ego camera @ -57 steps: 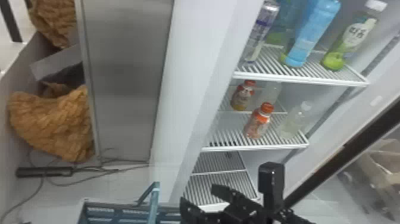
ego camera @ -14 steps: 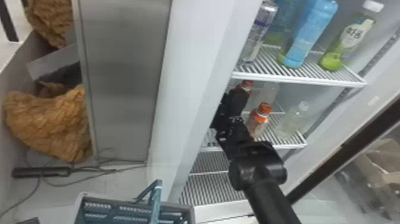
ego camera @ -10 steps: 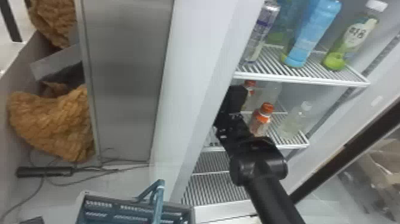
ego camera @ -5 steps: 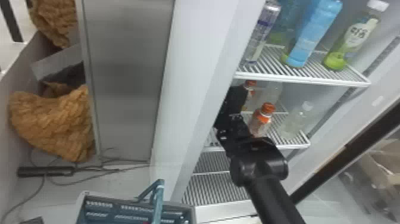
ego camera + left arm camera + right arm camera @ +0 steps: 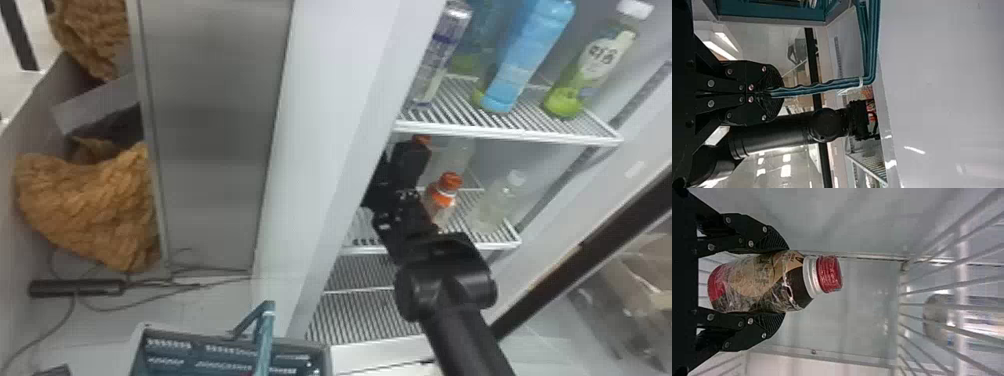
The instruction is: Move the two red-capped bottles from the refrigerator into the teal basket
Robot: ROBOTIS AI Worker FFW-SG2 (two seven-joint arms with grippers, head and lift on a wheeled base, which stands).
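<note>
I have my right claw (image 5: 410, 160) in on the refrigerator shelf (image 5: 480, 245), its two fingers parted by a bottle's width, pads against both sides of one red-capped bottle (image 5: 766, 282). That bottle stands close to upright with a slight lean, its long axis running up from between the fingers and its cap pointing at the shelf above. From the head I get its cap peeking past the claw's black body; the right wrist view gives me its tan and dark label, pale collar and red lower end. The other red-capped bottle (image 5: 442, 197) stands cap up just right of that claw, and a clear bottle (image 5: 495, 202) is farther right. My left claw (image 5: 770, 94) is closed on the handle (image 5: 817, 88) of the teal basket (image 5: 227, 345), which sits below and left of the right claw in the head view
</note>
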